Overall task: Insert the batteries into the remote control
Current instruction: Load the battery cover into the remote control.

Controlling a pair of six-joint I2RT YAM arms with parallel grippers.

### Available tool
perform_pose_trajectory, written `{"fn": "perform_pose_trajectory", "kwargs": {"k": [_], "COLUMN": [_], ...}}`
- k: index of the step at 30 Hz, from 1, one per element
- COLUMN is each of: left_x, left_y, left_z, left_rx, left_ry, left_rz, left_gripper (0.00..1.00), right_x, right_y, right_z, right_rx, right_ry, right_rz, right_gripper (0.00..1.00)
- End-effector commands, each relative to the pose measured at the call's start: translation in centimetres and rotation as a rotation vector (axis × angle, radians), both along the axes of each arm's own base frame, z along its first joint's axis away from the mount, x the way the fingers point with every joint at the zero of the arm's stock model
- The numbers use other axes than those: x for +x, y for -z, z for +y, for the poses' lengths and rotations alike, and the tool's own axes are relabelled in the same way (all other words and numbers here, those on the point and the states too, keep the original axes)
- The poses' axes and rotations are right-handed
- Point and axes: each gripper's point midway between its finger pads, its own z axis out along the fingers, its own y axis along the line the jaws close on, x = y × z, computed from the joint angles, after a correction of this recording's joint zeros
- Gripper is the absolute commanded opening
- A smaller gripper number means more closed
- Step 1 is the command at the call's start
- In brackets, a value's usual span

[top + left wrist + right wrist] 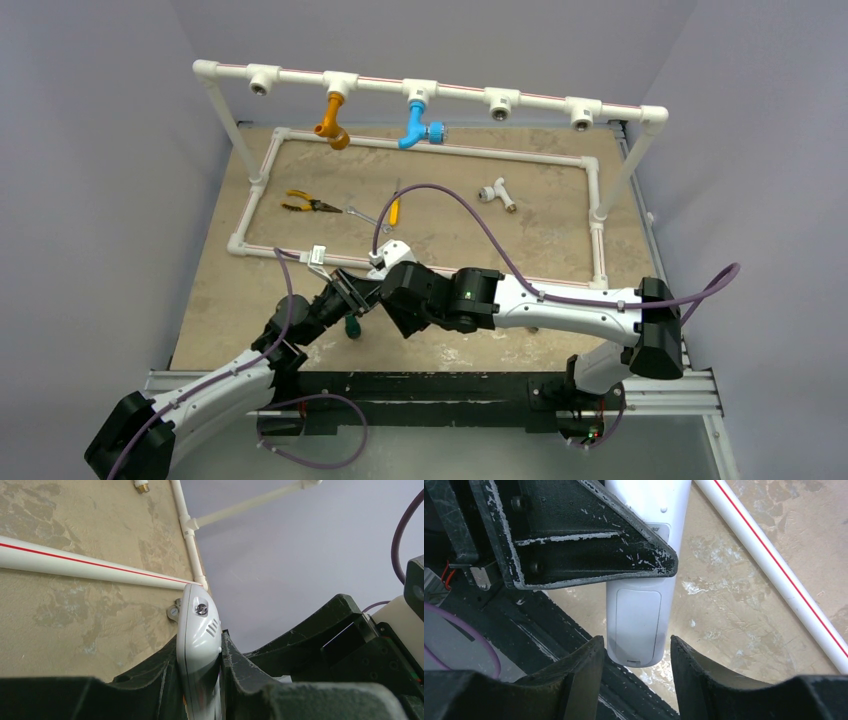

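Remote (199,625) is clamped in left gripper (199,647), held by the near pipe (774,565), cover (638,625) on. Right gripper (635,642) straddles the cover end, jaws parted. You should slide the cover off squarely, keeping the left clamp firm. No batteries in view.

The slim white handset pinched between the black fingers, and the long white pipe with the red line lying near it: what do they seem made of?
The slim white handset looks like smooth, slightly glossy moulded plastic: it shows soft highlights and a seamed panel on its back. The long white pipe seems to be matte rigid plastic, probably plumbing tube, with a thin printed red stripe.
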Motion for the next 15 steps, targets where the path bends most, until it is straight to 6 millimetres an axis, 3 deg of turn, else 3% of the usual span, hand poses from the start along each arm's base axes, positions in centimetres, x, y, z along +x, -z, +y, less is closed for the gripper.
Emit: {"fn": "perform_pose_trajectory", "kwargs": {"k": [1, 9, 11, 15], "left_x": [-0.4, -0.4, -0.7, -1.0], "left_y": [-1.4, -0.9, -0.6, -1.1], "left_z": [0.0, -0.1, -0.1, -0.2], "left_rx": [-0.040, -0.048, -0.054, -0.083], "left_ry": [0.011, 0.017, 0.025, 0.042], "left_rz": [-0.056, -0.035, -0.025, -0.017], "left_gripper": [0.00, 0.00, 0.00, 0.00], "right_x": [1.1, 0.0, 0.3, 1.1], "right_y": [-2.8, -5.4, -6.2, -5.7], "right_z": [0.9, 1.7, 1.1, -0.7], "right_rx": [0.076, 0.241, 0.307, 0.427], "right_ry": [0.025, -0.022, 0.005, 0.077], "right_rz": [-0.057, -0.042, -0.039, 0.026], "right_gripper": [0.50, 0.56, 0.58, 0.62]}}
